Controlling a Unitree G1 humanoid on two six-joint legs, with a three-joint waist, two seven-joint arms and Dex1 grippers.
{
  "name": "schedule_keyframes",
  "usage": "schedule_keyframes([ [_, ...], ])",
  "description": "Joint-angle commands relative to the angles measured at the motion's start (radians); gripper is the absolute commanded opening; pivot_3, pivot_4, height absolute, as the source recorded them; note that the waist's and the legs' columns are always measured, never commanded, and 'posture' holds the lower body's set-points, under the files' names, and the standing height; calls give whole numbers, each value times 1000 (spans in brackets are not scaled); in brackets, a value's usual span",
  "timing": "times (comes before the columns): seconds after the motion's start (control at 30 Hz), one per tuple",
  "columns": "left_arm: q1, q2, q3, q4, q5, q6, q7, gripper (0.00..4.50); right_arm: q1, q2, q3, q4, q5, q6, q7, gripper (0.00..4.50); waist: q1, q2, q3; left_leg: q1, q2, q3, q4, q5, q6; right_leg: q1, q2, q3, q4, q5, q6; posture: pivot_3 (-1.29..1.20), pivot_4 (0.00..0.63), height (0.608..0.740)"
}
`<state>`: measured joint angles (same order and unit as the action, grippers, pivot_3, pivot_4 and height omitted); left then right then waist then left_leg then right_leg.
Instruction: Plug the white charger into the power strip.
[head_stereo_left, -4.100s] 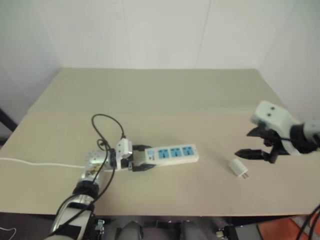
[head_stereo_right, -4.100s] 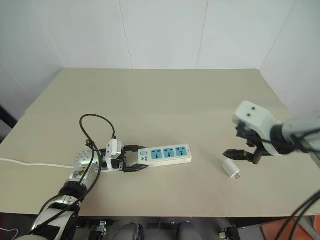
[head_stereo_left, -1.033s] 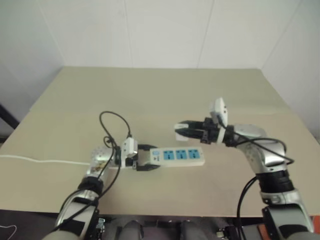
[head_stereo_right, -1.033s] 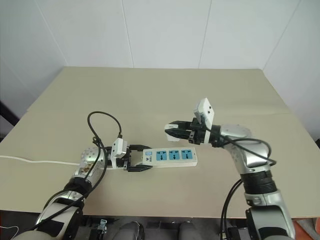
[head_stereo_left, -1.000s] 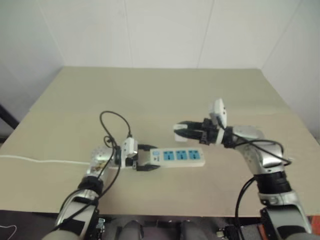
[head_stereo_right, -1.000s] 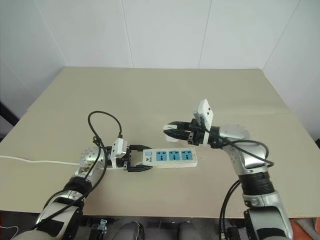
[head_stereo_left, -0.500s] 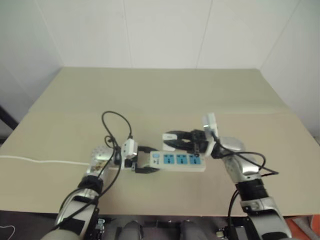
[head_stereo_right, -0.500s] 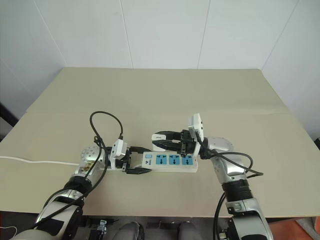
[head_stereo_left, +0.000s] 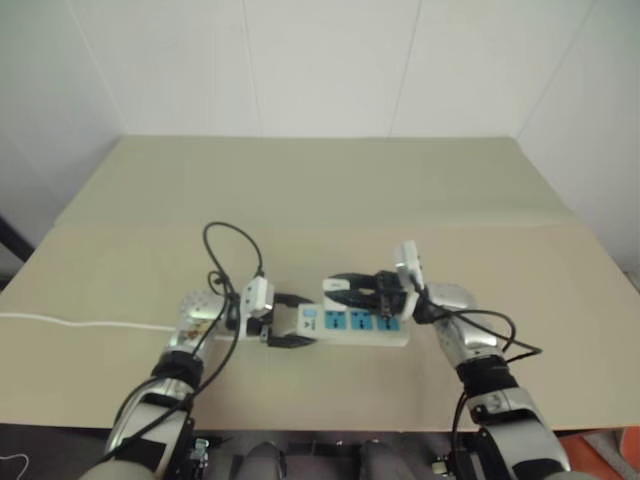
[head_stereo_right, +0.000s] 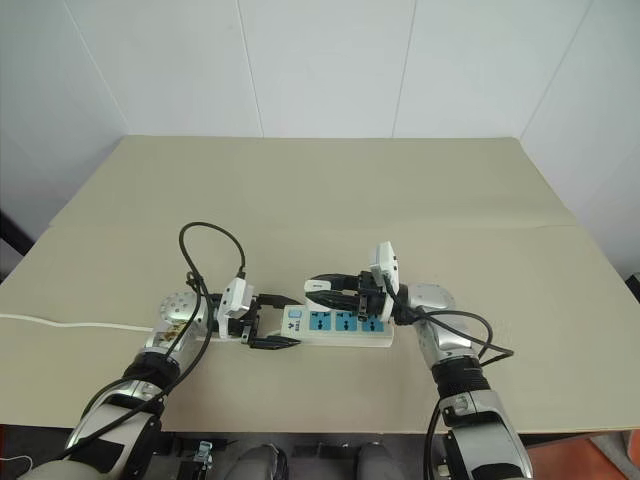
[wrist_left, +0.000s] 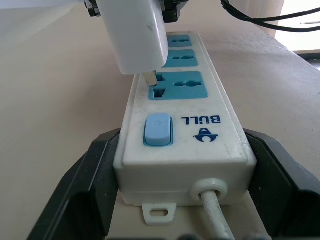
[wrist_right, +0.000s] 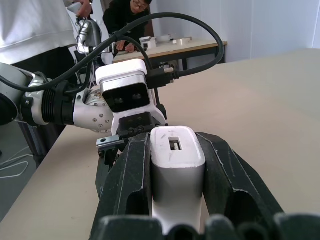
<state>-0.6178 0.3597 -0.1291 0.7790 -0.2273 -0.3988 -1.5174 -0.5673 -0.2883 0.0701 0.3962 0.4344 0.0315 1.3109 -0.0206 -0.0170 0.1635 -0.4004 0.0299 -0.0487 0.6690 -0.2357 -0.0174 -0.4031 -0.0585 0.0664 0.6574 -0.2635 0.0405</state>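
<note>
Lowered since a second ago, the right arm has carried the white charger down from above the far side of the strip until its prongs hang just over the leftmost socket; the left arm has kept its place.

Nearest the robot, on the beige tabletop (head_stereo_right: 420, 190), the left gripper (head_stereo_right: 275, 321) points to the right with its black jaws spread wide around the left end of the power strip (head_stereo_right: 340, 325), a long white plastic bar with three blue-faced sockets. The left wrist view shows a jaw standing close on each side of that end, where the pale blue switch (wrist_left: 158, 129) and the thin white cord (wrist_left: 216, 215) sit, bracing the strip flat.

A little farther, the right gripper (head_stereo_right: 322, 288) points to the left with its jaws closed on the white charger (head_stereo_right: 318, 286), a small white cube-shaped plastic adapter. In the left wrist view the charger (wrist_left: 134, 32) hovers over the socket nearest the switch, one metal prong just above a slot and apparently not yet in.

The descent has turned carrying into aligning. What remains, by my judgement, is a short press straight down, with prongs matched to the slots. If they miss, the push may tip or slide the strip.

Beyond the tabletop, the right wrist view shows people at a distant desk (wrist_right: 165, 47).
</note>
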Motion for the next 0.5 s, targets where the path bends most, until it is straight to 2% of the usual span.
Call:
schedule_keyframes([
  [0.03,2,12,-24,-4,31,2,-16,3267,-10,2,-17,-17,7,-29,11,1132,0,0,0,0,0,0,0,0,0,0,0,0,0,0,0,0,150,740],
  [0.5,3,13,-33,-3,38,13,-14,3267,41,15,2,-64,3,-16,-7,1132,0,0,0,1,0,0,0,0,0,0,0,0,1,0,0,0,150,740],
])
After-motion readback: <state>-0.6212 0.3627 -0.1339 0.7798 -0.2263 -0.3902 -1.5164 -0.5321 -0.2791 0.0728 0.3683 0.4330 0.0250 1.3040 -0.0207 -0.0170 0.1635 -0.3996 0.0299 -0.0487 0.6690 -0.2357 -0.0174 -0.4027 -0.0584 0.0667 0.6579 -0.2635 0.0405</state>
